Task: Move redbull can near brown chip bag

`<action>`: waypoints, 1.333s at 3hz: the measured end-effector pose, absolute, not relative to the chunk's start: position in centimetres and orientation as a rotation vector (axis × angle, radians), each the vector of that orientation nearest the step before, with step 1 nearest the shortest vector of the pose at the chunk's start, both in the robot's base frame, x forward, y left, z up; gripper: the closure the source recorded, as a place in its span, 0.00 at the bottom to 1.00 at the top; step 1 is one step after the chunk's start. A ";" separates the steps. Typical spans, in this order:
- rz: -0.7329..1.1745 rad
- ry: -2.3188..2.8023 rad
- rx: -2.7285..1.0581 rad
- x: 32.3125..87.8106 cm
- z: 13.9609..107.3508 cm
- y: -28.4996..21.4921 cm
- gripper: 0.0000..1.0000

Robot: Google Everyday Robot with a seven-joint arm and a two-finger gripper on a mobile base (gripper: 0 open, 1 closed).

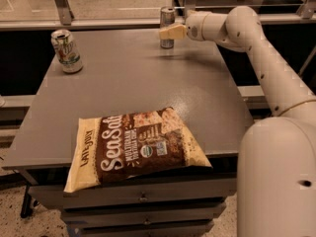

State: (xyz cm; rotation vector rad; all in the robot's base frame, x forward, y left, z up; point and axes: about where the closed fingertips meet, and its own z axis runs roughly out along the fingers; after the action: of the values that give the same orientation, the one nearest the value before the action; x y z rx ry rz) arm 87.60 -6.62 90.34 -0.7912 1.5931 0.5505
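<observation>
End effector point(167, 32) reaches in from the right at the far edge of the tabletop point(148, 83), against the front of the upright redbull can point(168, 17). It is open, not clamped on the can; whether it is touching cannot be told. A white-and-green can point(66, 51) stands upright near the far left corner. The brown chip bag point(136, 147) lies flat along the near edge, well apart from both cans.

Redbull can point(167, 16) upright at far edge of table point(148, 78). Gripper point(165, 32) at can's mid-height, overlapping it; possibly touching, hard to tell. Arm point(261, 58) enters from right. Brown chip bag point(136, 147) flat at near edge, well apart. White-and-green can point(66, 51) far left.
</observation>
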 end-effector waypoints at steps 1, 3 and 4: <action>0.586 1.583 -0.803 88.4 90.8 -5.2 0.16; 0.638 1.610 -0.823 86.6 90.9 -4.6 0.63; 0.674 1.618 -0.847 83.9 91.0 -3.7 0.87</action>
State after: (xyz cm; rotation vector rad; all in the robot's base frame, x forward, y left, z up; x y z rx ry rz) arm 83.94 -3.71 90.98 -0.8471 1.6177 0.6743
